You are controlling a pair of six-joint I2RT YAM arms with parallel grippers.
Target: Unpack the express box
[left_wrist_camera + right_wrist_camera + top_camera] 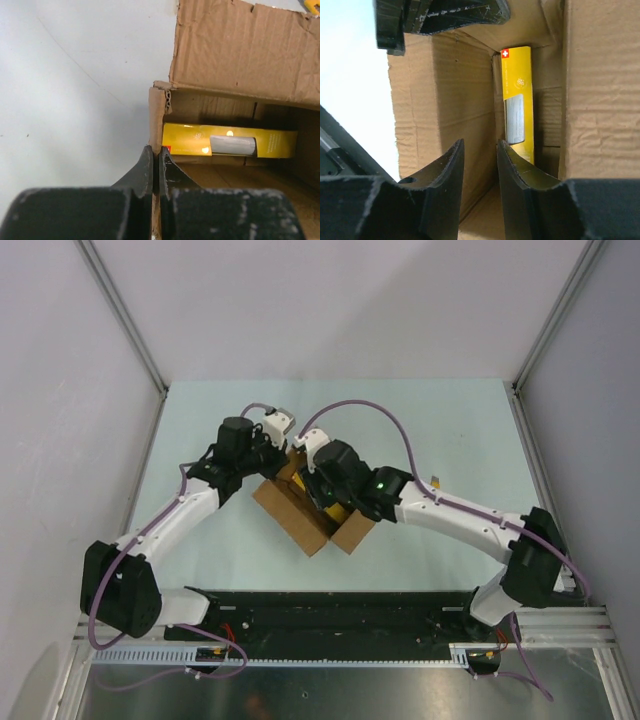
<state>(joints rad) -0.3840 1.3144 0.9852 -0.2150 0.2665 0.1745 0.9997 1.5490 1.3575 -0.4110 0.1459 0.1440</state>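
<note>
Pale green table (420, 420) carries the express box (300, 515) at centre, flaps open. On its wall edge the left gripper (156, 160) is pinched tight. Above its opening the right gripper (480, 150), narrowly parted, holds nothing. A yellow package (185, 140) lies within, bearing a white cross on red (505, 53); its small print is unreadable.

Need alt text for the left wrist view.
The left pincer is clamped on a side wall of the open express box. Inside lies a slim yellow package with a grey window; pale table shows at left.
</note>
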